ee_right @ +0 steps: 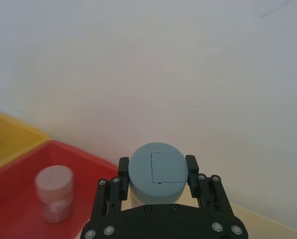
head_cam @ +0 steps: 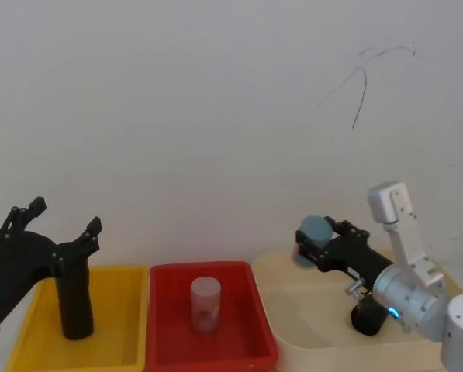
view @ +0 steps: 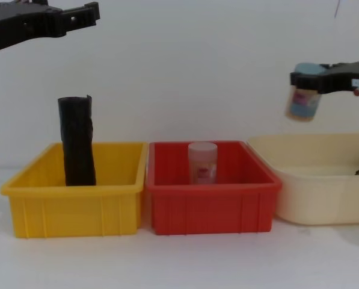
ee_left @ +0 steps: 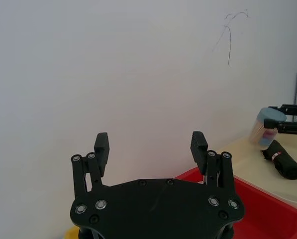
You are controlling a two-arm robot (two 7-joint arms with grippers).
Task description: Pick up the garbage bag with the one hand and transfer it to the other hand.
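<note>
Garbage bag [ee_left: 282,163], the black roll with the little red-and-white band, is lying tilted down in the cream tub [view: 311,180] on my right side, and neither of my hands is on it. My left gripper [head_cam: 66,215] hangs high over the yellow bin [view: 71,208], fingers spread wide and holding nothing. The roll standing upright just beneath it is the plain black roll [view: 78,141] with no band, so not my target. My right gripper [ee_right: 156,163] is up above the cream tub with its fingers clamped around a blue-lidded jar [view: 301,99], so it is busy. As I read it, the pick-up has not begun. Next, I reckon the jar needs setting down so that hand is free. Then one gripper has to drop into the tub, line its fingers across the slanted roll and close on the crinkly plastic before any handover.
</note>
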